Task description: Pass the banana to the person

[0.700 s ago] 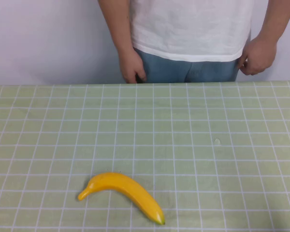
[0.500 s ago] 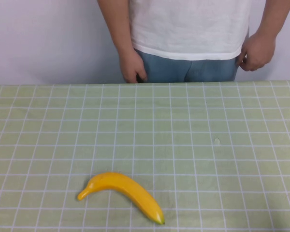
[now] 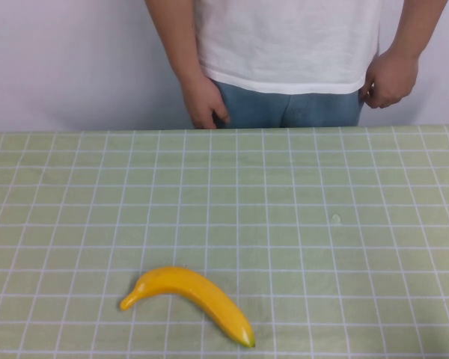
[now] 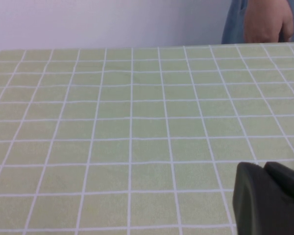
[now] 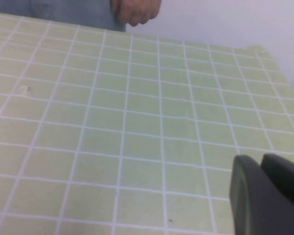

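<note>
Banana (image 3: pixel 191 301) near table's (image 3: pixel 344 187) front edge.

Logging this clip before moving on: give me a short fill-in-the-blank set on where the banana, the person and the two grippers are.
1. The banana lies on the checked ____, touched by nothing.
2. The person stands at the table's ____ edge from the robot.
3. Neither gripper appears in the ____ view.
4. Each wrist view shows only a dark part of its own gripper, left gripper and right gripper, and no ____.

Missing words: table; far; high; banana
</note>
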Robot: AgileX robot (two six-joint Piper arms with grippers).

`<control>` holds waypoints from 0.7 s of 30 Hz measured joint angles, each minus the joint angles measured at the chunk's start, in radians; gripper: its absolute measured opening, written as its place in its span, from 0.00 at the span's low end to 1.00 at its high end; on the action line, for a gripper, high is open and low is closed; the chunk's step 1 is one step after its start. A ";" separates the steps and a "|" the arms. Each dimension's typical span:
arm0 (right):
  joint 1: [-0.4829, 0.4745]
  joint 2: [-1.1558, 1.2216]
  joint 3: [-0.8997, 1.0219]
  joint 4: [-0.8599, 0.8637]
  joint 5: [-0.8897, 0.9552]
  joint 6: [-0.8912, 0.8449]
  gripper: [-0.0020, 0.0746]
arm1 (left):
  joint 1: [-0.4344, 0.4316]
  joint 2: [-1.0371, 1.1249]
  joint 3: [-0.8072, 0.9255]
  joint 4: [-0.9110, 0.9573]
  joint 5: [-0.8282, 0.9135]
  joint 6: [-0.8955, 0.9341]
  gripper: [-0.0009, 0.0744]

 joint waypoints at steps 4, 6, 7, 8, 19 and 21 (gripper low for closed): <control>0.000 0.000 0.000 -0.044 0.002 0.000 0.02 | 0.000 0.000 0.000 0.007 0.000 0.000 0.01; 0.000 0.000 0.000 -0.054 0.004 0.000 0.02 | 0.000 0.000 0.000 0.017 0.000 0.000 0.01; 0.000 0.000 0.000 -0.055 0.004 0.000 0.02 | 0.000 0.000 0.000 0.033 0.000 0.000 0.01; 0.000 0.000 0.000 -0.058 0.004 0.000 0.02 | 0.000 0.000 0.000 0.051 0.000 0.000 0.01; 0.000 0.000 0.000 -0.063 0.004 0.000 0.02 | 0.000 0.000 0.002 0.077 -0.224 -0.120 0.01; 0.000 0.000 0.000 -0.063 0.004 0.000 0.02 | 0.000 0.000 0.002 0.077 -0.266 -0.153 0.01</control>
